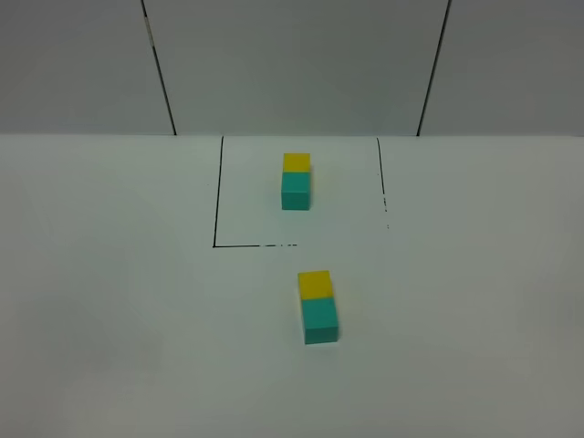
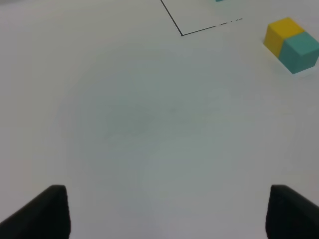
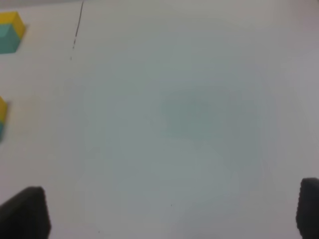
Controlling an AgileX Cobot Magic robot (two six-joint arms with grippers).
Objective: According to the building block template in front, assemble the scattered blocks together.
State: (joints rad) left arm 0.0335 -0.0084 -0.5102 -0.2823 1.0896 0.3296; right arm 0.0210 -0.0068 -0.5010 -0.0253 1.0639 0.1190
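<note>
The building block template [image 1: 296, 181] lies inside the black-lined square at the back, yellow end far, teal end near. It also shows in the right wrist view [image 3: 10, 32]. The scattered yellow cube [image 1: 315, 284] and teal cube [image 1: 320, 321] lie touching face to face on the table in front of the square, yellow far, teal near. The left wrist view shows them as a pair [image 2: 291, 44]. My left gripper [image 2: 169, 219] is open and empty, well short of the pair. My right gripper [image 3: 167, 214] is open and empty, off to the pair's right. Neither arm shows in the exterior view.
The white table [image 1: 109, 301] carries a black-lined square [image 1: 217, 196] with a broken front line. Grey wall panels [image 1: 292, 64] stand behind the table's far edge.
</note>
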